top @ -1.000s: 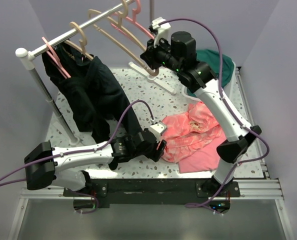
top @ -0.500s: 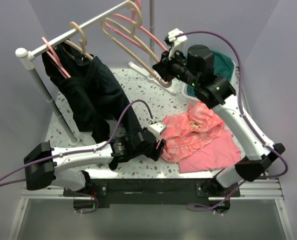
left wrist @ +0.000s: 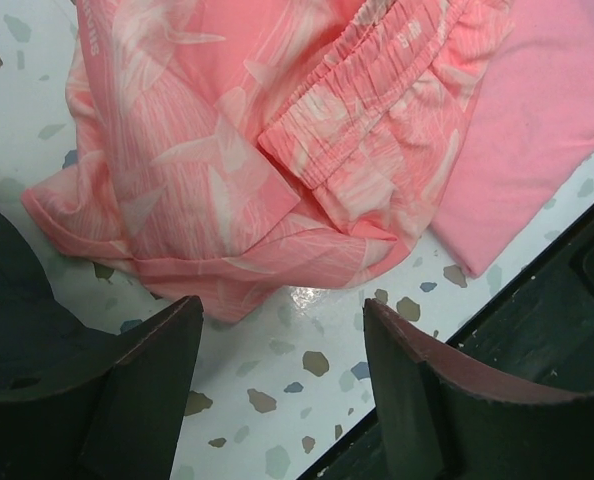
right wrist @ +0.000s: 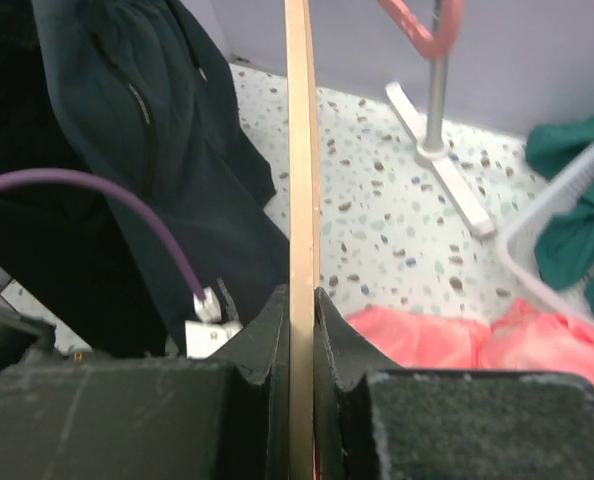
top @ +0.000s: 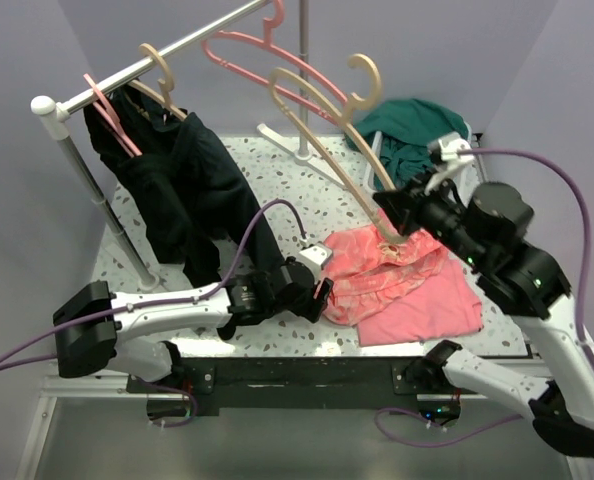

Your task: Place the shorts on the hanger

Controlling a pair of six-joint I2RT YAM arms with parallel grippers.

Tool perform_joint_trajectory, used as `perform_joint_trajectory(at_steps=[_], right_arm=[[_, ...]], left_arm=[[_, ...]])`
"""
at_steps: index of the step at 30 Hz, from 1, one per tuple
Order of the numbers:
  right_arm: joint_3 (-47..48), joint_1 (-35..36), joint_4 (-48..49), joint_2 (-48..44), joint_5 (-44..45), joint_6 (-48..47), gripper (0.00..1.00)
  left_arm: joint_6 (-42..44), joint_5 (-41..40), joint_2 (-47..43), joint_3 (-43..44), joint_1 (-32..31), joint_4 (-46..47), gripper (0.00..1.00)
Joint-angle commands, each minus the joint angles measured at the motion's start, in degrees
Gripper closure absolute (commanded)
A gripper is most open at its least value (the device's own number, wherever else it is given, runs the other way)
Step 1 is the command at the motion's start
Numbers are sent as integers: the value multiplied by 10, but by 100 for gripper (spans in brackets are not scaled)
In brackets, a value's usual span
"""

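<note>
We've got the right tool (right wrist: 299, 300) pinched tight on the hanger (right wrist: 298, 150), holding it tilted in the air over the shorts (left wrist: 207, 150). They lie crumpled on the bench (left wrist: 307, 370), overlapping a plain pink cloth (left wrist: 537, 120). Our left tool (left wrist: 277, 315) gapes wide, just beside their hem.

lilac walls (top: 37, 40), speckled white tabletop (top: 297, 190), white garment rail (top: 192, 40)
</note>
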Motion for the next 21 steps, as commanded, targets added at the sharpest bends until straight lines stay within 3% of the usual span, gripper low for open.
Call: perform_joint_trajectory(at_steps=[1,5,11,14,18,21], right_arm=[[-60,1,-80,-81,65,68,100],[-91,1,-172,-163,139,125,100],[-101,1,-242,-219,185,153,100],[-104,1,-253,-231,189,154,100],[-107,1,-257,-233,188,155,100],[-115,2,-253,-232,182,154,100]], left_arm=[[-41,-59,18,30,-13,2,32],[-51,-101,59,90,-40,-5,34],[-51,-72,130,151,-43,26,48],[-64,-56,171,175,-43,34,54],[-101,-89,234,225,-36,-25,63],[-123,-123,247,219,-22,-29,62]])
